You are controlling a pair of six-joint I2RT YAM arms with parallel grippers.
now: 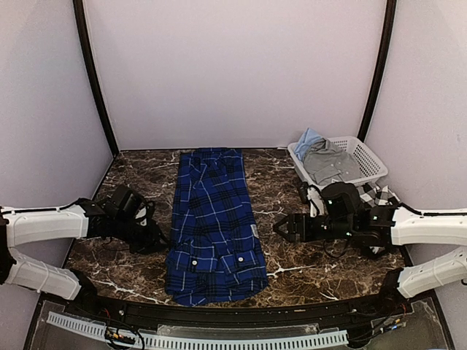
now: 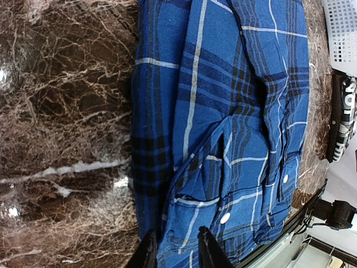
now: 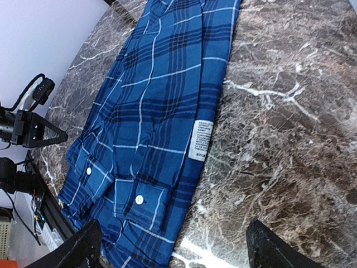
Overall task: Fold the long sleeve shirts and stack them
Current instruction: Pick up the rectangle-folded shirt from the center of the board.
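Your blue plaid shirt point(image 1: 213, 219) lies in the middle of the counter point(image 1: 292, 182) as one long narrow strip, running from the far edge almost to the near edge. The sides look already turned in and the chest pockets point(image 3: 139, 198) sit at the near end, so the lengthwise folds seem done and the crosswise fold is what remains.

Your left fingers point(image 2: 146, 254) hover over the strip's near-left corner with only a narrow gap between them and nothing gripped. That spacing suits pinching a thin cloth edge. Your right fingers point(image 3: 83, 245) are spread wide and empty, well above bare counter just beside the shirt's right edge, near the white care label point(image 3: 201, 139).

One arm on each side makes sense: lifting both near corners together should keep the strip square as it goes over.

The black-and-white check shirt point(image 1: 379, 194) waits bunched behind your right arm by the right edge, next to the white basket point(image 1: 368, 157) in the far right corner — not yet started.
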